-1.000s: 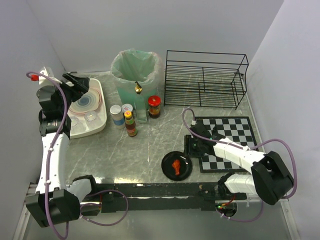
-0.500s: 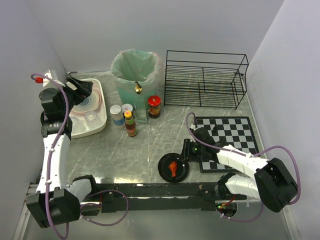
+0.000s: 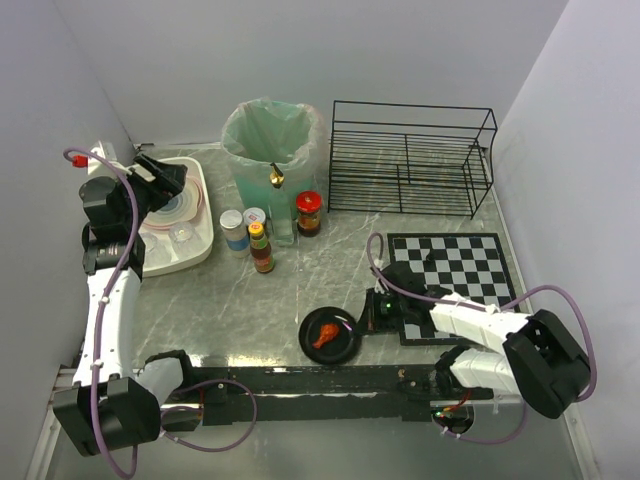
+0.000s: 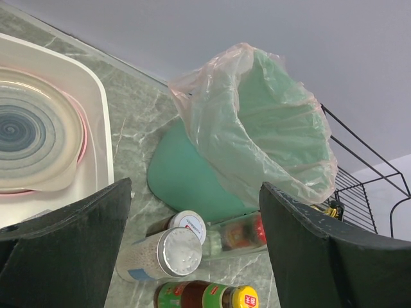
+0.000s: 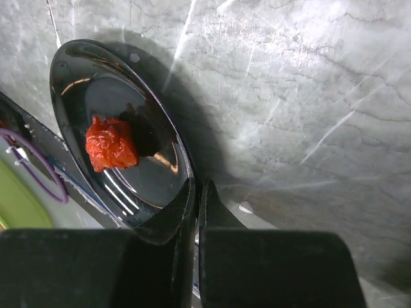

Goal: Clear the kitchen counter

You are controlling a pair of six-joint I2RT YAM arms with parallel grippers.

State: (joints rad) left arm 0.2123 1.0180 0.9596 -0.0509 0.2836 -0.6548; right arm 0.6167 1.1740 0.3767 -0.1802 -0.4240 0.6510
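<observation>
My right gripper (image 5: 196,192) is clamped on the rim of the black plate (image 5: 122,147), jaws pinched nearly together at the plate's 3 o'clock edge. The plate sits at about 6 o'clock on the kitchen counter (image 3: 300,270), close to the front rail; I cannot tell whether it has left the surface. My left gripper (image 4: 192,192) hangs wide and empty at 10 o'clock, by the white tub (image 3: 200,250). I judge the plate stiff, light and glossy, so a thin rim pinch could let it swivel or slip. The red food piece (image 5: 110,144) lies loose on it and would slide if I tilt. The marble looks hard and slick, so it offers little friction.
</observation>
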